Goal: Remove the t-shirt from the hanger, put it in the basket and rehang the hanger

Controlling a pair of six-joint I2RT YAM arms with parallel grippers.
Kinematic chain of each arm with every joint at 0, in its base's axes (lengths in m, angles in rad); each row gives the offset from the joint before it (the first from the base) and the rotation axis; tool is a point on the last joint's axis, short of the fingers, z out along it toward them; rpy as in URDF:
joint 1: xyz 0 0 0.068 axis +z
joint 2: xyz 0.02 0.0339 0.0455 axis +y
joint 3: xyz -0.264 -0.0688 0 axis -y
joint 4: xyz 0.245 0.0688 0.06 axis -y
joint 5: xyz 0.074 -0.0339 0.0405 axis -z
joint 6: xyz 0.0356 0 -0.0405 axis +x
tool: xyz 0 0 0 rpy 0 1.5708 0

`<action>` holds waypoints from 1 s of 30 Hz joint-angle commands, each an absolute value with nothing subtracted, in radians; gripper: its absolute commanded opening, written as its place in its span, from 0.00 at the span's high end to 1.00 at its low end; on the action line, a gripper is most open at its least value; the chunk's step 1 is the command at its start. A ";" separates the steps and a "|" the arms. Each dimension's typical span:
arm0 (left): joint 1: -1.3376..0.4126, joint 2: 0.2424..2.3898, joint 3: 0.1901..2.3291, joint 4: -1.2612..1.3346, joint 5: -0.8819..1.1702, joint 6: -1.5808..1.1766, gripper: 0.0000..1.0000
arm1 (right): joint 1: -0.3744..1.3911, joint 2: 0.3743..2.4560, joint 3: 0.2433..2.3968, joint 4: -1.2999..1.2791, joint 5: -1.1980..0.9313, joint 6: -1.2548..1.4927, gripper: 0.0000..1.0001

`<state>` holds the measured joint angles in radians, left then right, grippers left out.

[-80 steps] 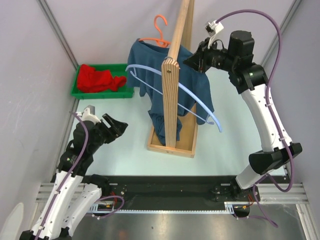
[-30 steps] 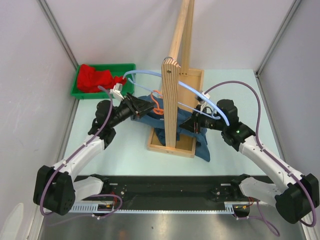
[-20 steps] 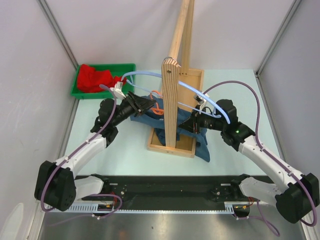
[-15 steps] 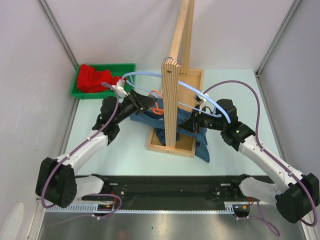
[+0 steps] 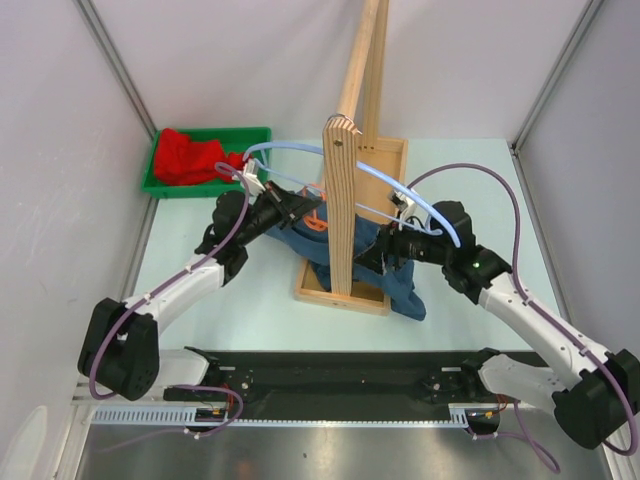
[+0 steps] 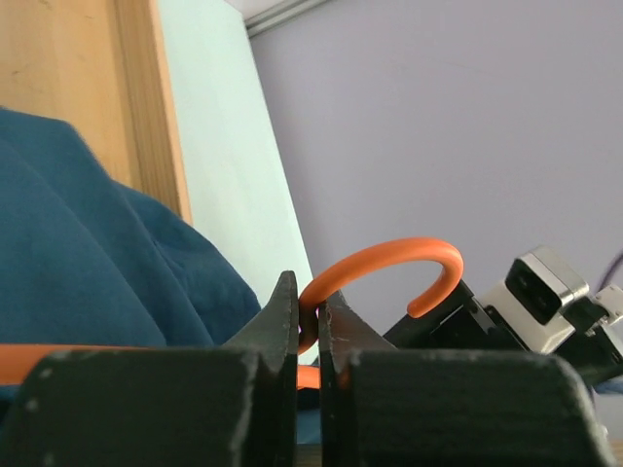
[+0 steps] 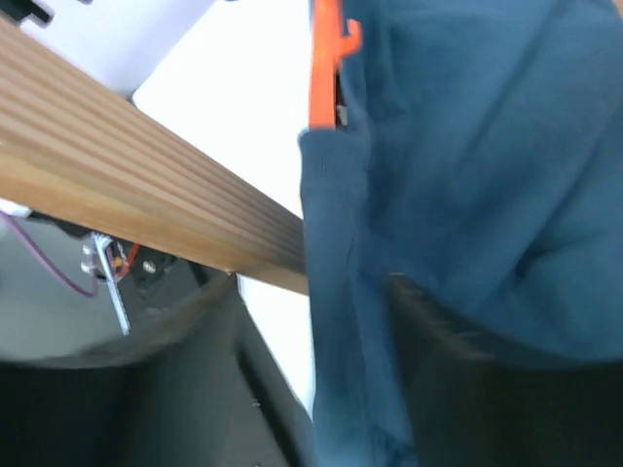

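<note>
Since the left gripper (image 6: 309, 313) has its jaws pinched tight on the neck of the orange hanger (image 6: 384, 261) just below the hook, we count that end as anchored. Right gripper (image 5: 386, 258) sits low against the t-shirt (image 5: 398, 282) on the other side of the wooden rack (image 5: 340, 190). Its wrist view is blurred and cloth hangs across the fingers, but the jaws are opening and do not grip it.

Shirt: dark blue, slumped over the rack's base tray and spilling onto the table (image 5: 260, 300) at the right. The hanger end lies left of the upright.

Handling, as we judge it: light, limp knit that will stretch and drag rather than slide cleanly. The hanger is thin, stiff plastic and likely slick. We think the best hold is a bunched fold at shoulder or hem, drawn away from the hanger. We expect snags on the tray corner and on the pale blue hangers (image 5: 420, 205) overhead.

Surface: smooth, pale table. Plain walls close on three sides, so room is tight. Green bin (image 5: 170, 188) with red cloth (image 5: 195, 155) sits at the far left
</note>
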<state>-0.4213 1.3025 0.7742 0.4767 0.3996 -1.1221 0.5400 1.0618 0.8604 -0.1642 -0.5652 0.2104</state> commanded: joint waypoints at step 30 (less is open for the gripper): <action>-0.423 1.304 0.894 0.364 0.267 -1.144 1.00 | 0.543 0.591 0.560 -0.323 -0.094 0.595 1.00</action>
